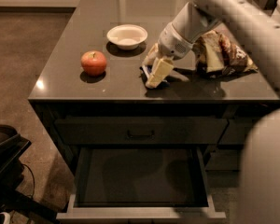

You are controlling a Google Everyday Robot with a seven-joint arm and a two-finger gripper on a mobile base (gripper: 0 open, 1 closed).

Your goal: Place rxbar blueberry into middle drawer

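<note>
The rxbar blueberry is held in my gripper just above the dark counter near its front edge; only a small piece of its blue wrapper shows. My gripper is closed on the bar, rising off the counter, and covers most of it. The arm reaches in from the upper right. The middle drawer stands pulled out below the counter, its dark inside bare.
A red apple sits at the left of the counter and a white bowl behind it. A tan-and-brown chip bag lies right of the gripper. The top drawer is shut. My robot body fills the right edge.
</note>
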